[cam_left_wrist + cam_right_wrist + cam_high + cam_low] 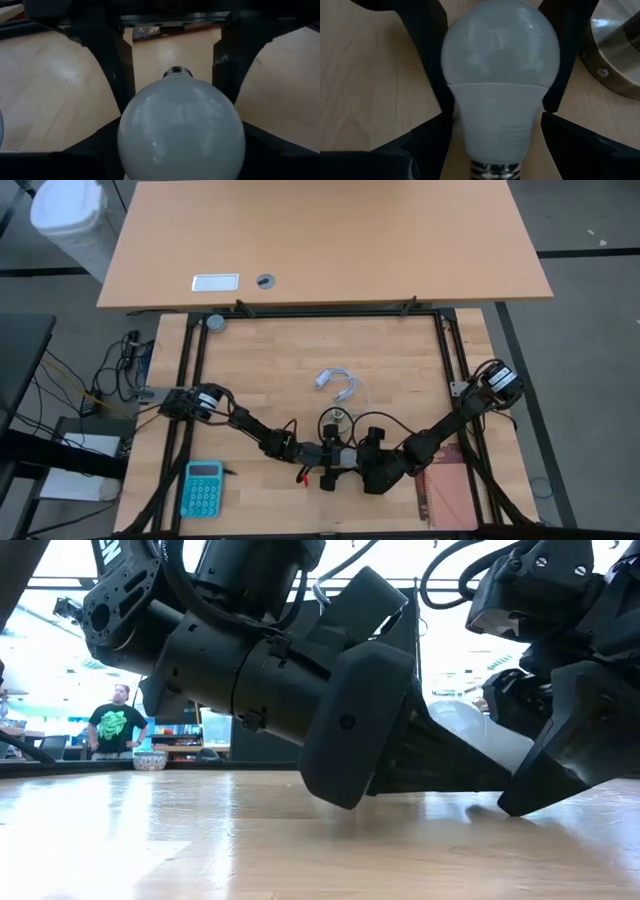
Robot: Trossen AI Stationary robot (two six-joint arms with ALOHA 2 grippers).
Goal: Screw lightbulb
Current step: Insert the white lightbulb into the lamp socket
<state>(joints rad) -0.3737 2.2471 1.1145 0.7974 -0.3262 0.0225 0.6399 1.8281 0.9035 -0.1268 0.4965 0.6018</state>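
1. Partly hidden from the high view between the two meeting arms, near the front edge of the table (400, 370): the lightbulb (500, 75). Only a pale sliver seen in the low view, between dark housings.
2. Open around the bulb, near the seam of globe and collar: the right gripper (496, 120), set fairly wide, with a finger to each side.
3. Placed around the globe from the opposite end: the left gripper (181, 125). Cannot tell whether gripping or merely flanking.
4. Lying level just above the wood, base toward the right arm. Threaded base cut off at the edge of the right wrist view and mostly masked by the globe in the left one.
5. Smooth matte white globe, paler plastic collar, ribbed grey metal thread.
6. Just beside the bulb, partly out of frame: a brushed silvery socket disc (620, 50), round and flat.
7. Pale planked wood, faintly glossy.
8. Open boards behind the disc as far as a coiled white cable (340, 385); teal calculator (203, 488) well apart at the front left.
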